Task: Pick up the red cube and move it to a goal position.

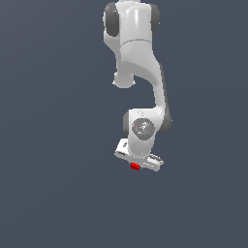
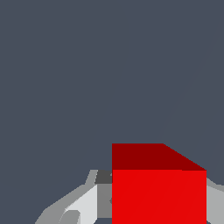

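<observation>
**A:** Where is the red cube [image 1: 135, 166] sitting right now?

**B:** Tucked under the hand [image 1: 136, 165] at the end of the white Panda arm [image 1: 140, 72]. In the wrist view the red cube [image 2: 158, 190] fills the space between the two grey fingers [image 2: 81, 205], one on each side, pressed against its faces.

**A:** So the hand is closed on it?

**B:** It looks that way: the fingers are narrowed to the cube's width and holding it, and the cube sits square between them, which should keep it from twisting.

**A:** Is it resting on a bench?

**B:** I cannot tell. The background is plain grey-blue everywhere, with no visible shadow or edge.

**A:** And the goal?

**B:** No marker shows in either view, so I'd judge the carry is what remains.
</observation>
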Controlling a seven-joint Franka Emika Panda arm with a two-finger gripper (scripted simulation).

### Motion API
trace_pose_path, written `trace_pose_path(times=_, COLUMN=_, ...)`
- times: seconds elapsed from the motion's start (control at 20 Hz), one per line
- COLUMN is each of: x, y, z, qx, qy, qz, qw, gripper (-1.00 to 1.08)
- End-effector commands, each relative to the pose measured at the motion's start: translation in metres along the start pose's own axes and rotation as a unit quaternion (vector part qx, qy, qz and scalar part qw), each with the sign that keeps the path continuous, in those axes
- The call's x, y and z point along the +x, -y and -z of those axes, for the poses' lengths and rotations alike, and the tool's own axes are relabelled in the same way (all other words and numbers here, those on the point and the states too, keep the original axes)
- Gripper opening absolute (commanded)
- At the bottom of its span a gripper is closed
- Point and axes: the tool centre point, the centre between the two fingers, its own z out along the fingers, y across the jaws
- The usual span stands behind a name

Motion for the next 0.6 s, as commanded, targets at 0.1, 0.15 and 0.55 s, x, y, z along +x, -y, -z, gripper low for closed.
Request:
trace_pose_path(times=0.1, x=0.000, y=0.000, z=0.000, qx=0.000, qy=0.000, qz=0.000, qw=1.0000, gripper=-1.00)
trace_pose_path(times=0.15, x=0.000, y=0.000, z=0.001, qx=0.000, qy=0.000, qz=0.000, qw=1.0000, gripper=-1.00)
trace_pose_path(times=0.55, x=-0.001, y=0.002, z=0.032, qx=0.000, qy=0.000, qz=0.000, qw=1.0000, gripper=-1.00)
